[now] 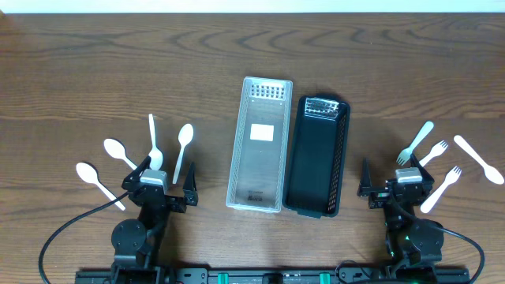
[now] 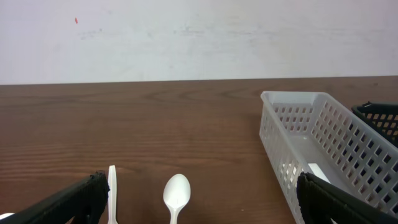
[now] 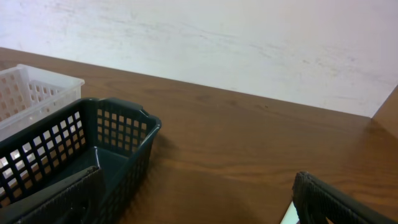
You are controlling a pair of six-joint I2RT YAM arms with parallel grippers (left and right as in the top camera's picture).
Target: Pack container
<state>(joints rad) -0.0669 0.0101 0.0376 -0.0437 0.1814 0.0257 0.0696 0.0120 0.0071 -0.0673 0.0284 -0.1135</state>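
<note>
A white perforated basket (image 1: 259, 144) and a dark basket (image 1: 319, 156) stand side by side at the table's middle. Several white spoons lie at the left: one (image 1: 183, 150) with another (image 1: 155, 143) beside it, and two more (image 1: 118, 151) (image 1: 98, 184) farther left. Several white forks (image 1: 415, 143) (image 1: 442, 188) lie at the right. My left gripper (image 1: 166, 185) is open and empty at the front left, with a spoon (image 2: 176, 195) between its fingers' line of sight and the white basket (image 2: 323, 148) to its right. My right gripper (image 1: 397, 188) is open and empty beside the dark basket (image 3: 81, 158).
A white label lies on the white basket's floor (image 1: 261, 132). A pale wall (image 2: 199, 37) rises behind the table's far edge. Black cables loop from both grippers out to the sides and back to the front edge.
</note>
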